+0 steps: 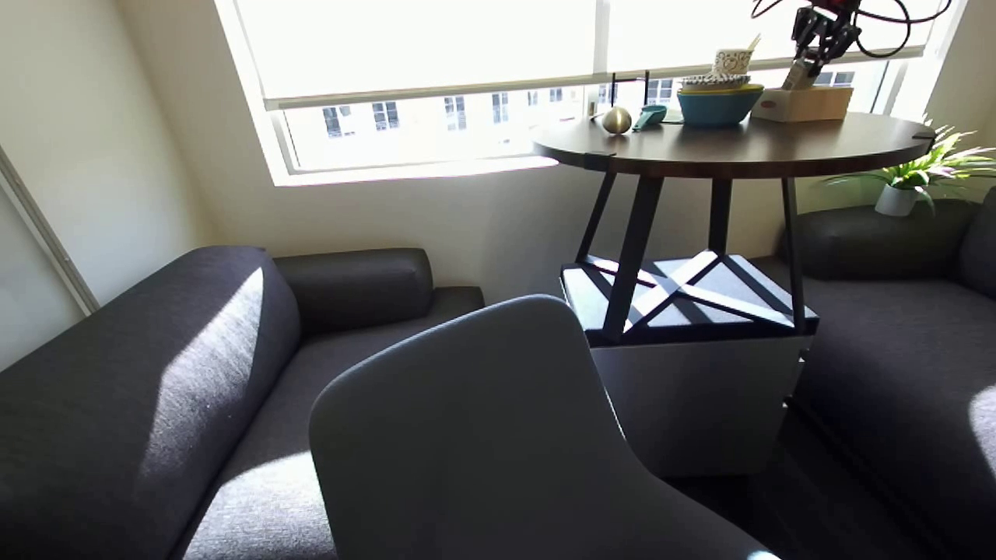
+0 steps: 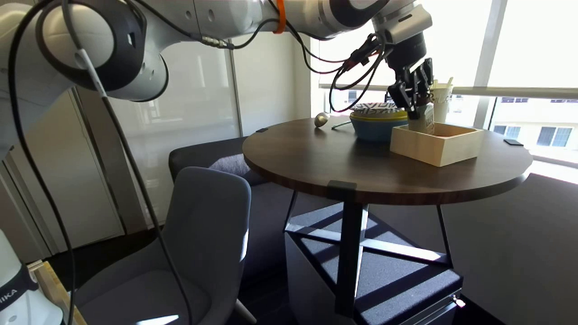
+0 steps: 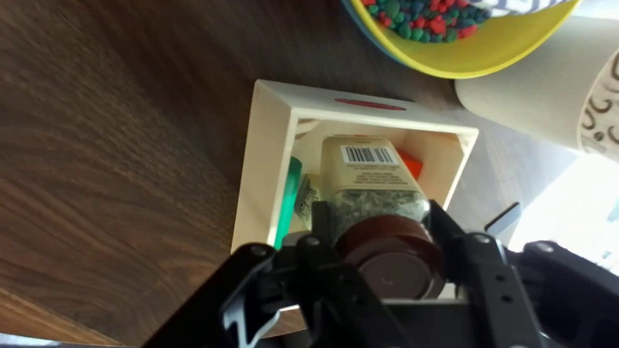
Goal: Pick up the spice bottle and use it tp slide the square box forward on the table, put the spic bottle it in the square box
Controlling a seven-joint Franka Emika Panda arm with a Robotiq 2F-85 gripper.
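The spice bottle (image 3: 370,169) is clear with a pale label, a barcode and a dark red cap. My gripper (image 3: 379,217) is shut on it just below the cap, with a finger on each side. The bottle is tilted, its lower end inside the square box (image 3: 263,174). Whether it touches the box floor cannot be told. In both exterior views the gripper (image 1: 811,64) (image 2: 420,101) holds the bottle (image 1: 798,76) (image 2: 422,121) down into the tan box (image 1: 805,105) (image 2: 415,146), which sits on the dark brown round table (image 1: 661,148) (image 2: 316,158).
Inside the box lie a green item (image 3: 289,200) and a red item (image 3: 410,163). A blue bowl (image 1: 720,109) with a yellow bowl (image 3: 483,63) stacked in it stands beside the box. A white patterned cup (image 2: 441,101) is close behind. A gold ball (image 2: 321,119) and a teal scoop (image 1: 650,115) lie farther off.
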